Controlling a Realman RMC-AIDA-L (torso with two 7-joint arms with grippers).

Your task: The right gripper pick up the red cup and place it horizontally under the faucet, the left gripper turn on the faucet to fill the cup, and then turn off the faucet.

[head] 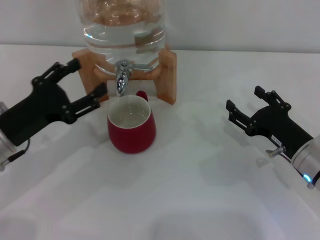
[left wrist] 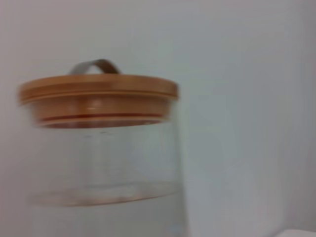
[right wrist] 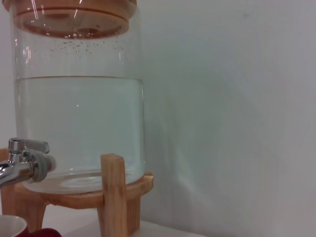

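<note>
Soft, even, bright light — faint shadows; glints on the faucet (head: 122, 75); left wrist view blurred throughout.

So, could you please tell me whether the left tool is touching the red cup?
Apart. The head view shows white table between the open left tool and the red cup, which stands alone under the faucet.

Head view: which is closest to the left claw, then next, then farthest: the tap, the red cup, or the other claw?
From the left gripper:
1. The faucet, just beside its fingertips, toward the jar.
2. The red cup, under the spout, slightly farther.
3. The right gripper, far across the table.
</note>
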